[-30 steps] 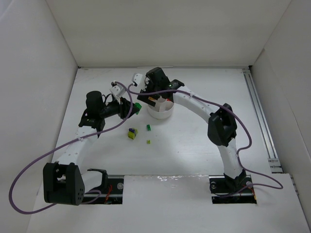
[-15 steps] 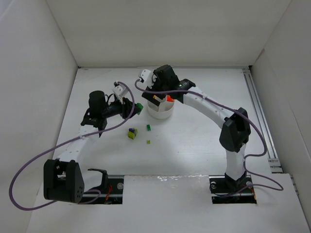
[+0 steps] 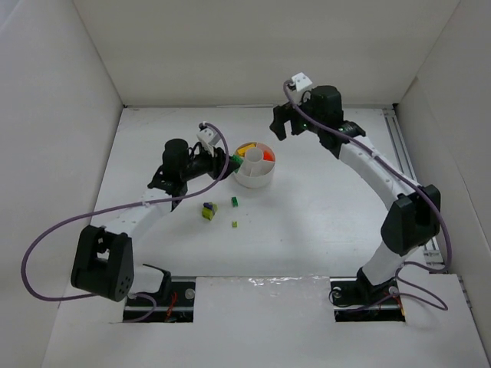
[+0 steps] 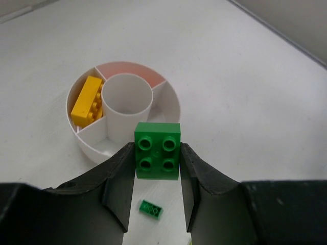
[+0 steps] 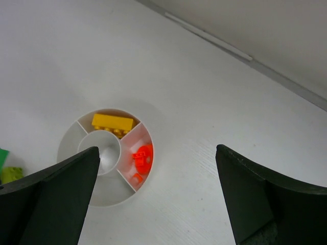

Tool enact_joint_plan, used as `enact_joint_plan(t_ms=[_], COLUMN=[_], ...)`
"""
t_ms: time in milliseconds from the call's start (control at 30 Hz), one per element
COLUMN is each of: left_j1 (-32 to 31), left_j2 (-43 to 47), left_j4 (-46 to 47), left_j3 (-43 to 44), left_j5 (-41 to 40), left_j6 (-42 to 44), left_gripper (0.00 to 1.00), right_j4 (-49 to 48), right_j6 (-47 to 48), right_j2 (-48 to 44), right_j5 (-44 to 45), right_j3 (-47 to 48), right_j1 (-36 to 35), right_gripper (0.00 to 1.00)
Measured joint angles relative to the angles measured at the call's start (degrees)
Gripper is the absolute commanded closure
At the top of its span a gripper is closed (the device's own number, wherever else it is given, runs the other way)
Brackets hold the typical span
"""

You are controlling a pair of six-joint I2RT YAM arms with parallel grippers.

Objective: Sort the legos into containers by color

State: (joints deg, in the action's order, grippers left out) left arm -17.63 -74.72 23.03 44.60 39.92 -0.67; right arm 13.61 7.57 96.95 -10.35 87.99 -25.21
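Currently a square green four-stud plastic brick (image 4: pixel 157 151) is pinched by the left gripper (image 4: pixel 157 159) at the rim of the round white divided dish (image 4: pixel 91 147), studs facing the wrist camera; the right gripper (image 5: pixel 157 153) is spread

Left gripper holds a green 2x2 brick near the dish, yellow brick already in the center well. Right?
No: the yellow brick lies in an outer wedge of the dish, not the center well; the left wrist view shows it. The left gripper does hold the green brick.
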Motion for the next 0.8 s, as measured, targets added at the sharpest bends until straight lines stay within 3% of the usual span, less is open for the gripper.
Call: enact_joint_plan(t_ms=[300,533,800], left_j1=[-3.19,-3.26,-3.28], left_j2=[-7.82,-10.73,-12.59], left_j4=[14.88,23.10,25.88], left_j3=[-2.29,-3.82,-3.82], left_j5=[-7.96,-10.80,-11.56], left_j6=[-13.46,-19.98,-20.87], left_gripper=[1.00,1.00,0.97], right_j4=[-5.51,-6.73,-7.67], right_j6=[-11.02,-11.82,-10.95], right_j2=[-0.94,-0.94,-0.94], right_j5=[-19.63,-20.83,-22.47], right_j3=[-1.51,-2.58,-3.06], right_j1=[9.18,8.59,8.31], right_gripper=[0.00,0.00,0.00])
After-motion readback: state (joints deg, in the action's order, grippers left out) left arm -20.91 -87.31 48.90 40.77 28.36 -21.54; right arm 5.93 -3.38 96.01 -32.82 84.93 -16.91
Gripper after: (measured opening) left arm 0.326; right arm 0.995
